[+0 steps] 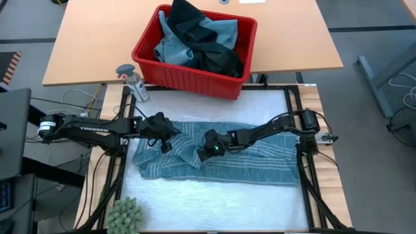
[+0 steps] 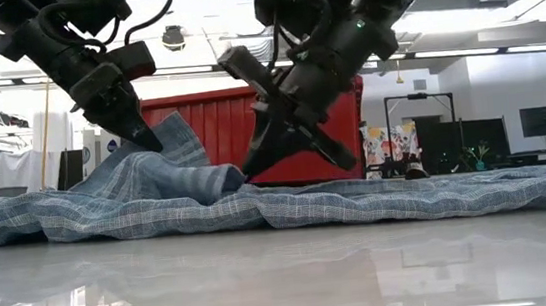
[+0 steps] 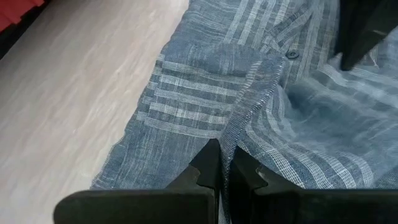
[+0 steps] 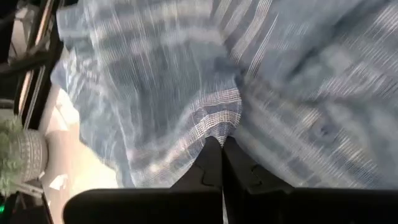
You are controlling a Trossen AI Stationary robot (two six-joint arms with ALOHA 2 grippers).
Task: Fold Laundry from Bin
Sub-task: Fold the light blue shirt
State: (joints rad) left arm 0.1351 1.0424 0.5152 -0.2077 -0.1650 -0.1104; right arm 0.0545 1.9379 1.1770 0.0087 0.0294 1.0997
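A grey-blue striped shirt (image 1: pixel 221 156) lies spread across the pale work surface (image 1: pixel 214 201), its cloth bunched into a raised fold near the middle. The right gripper (image 1: pixel 209 151) is down on that fold, its two fingers pinched together on a ridge of the striped fabric; the right wrist view shows the cloth edge nipped between the closed fingertips (image 4: pixel 222 146). Just to the side of it, the left gripper (image 1: pixel 164 140) is clamped on the shirt's other end, its fingers (image 3: pixel 211 165) tight on a seam edge beside a small dark button (image 3: pixel 291 54), with the button placket running away ahead of them. In the low view the left gripper (image 2: pixel 146 135) holds a peak of cloth lifted off the surface while the right gripper (image 2: pixel 254 165) presses in at the fold beside it, the rest of the shirt (image 2: pixel 358 200) lying flat to either side.

Beyond both grippers, on the wooden table (image 1: pixel 84 39), stands the red bin (image 1: pixel 149 65), with light blue and black garments (image 1: pixel 195 42) heaped inside. A grey spray bottle (image 1: pixel 133 81) stands beside the bin's corner, behind the left arm. A small spiky green plant (image 1: pixel 125 216) sits at the near edge, on the left gripper's side.
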